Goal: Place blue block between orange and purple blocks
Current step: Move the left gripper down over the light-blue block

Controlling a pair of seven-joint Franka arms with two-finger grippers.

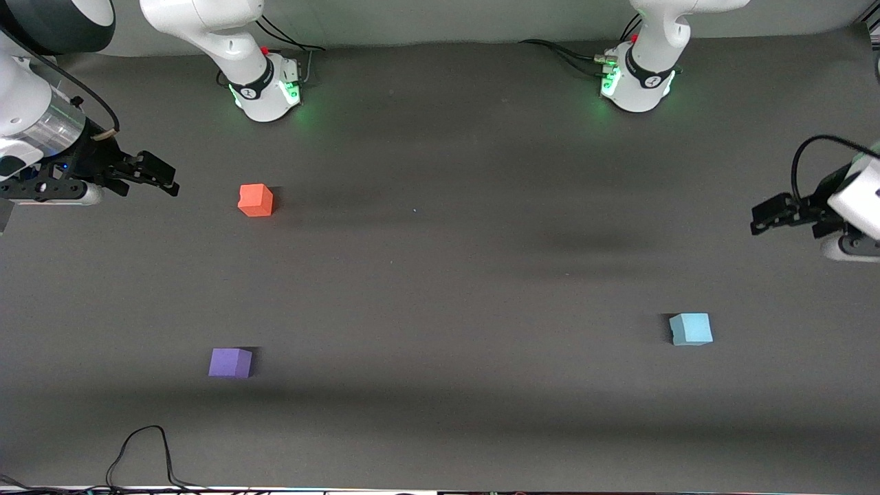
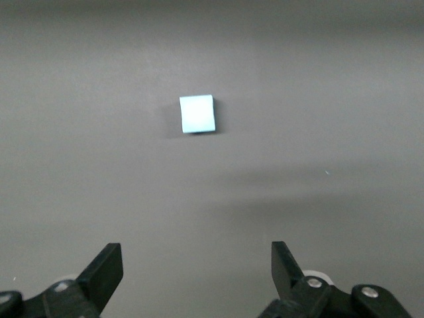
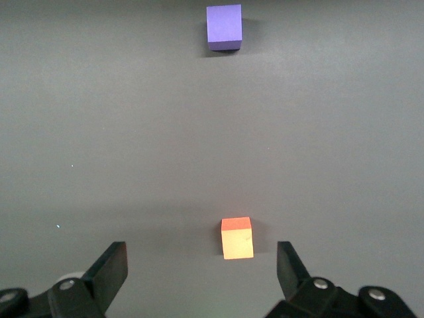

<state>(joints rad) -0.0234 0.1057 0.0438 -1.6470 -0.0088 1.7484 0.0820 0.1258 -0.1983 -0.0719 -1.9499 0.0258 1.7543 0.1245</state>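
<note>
Left hand is up in the air at the left arm's end of the desk, fingers spread wide, holding nothing. In the left wrist view its two black fingers stand apart w/ bare desk between them.

Right hand is up in the air at the right arm's end, fingers spread wide too, holding nothing. Its fingers show wide apart in the right wrist view.

Blue block sits flat on the desk toward the left arm's end, nearer the front camera than the left hand's spot. Nothing touches it.

Orange block sits toward the right arm's end, near the right hand but not touching.

Purple block is at the same end, nearer the front camera than the orange one. The 2 are well apart, w/ bare desk between them.

Blue block is well apart from both.

A black cable loops at the desk edge nearest the front camera.
</note>
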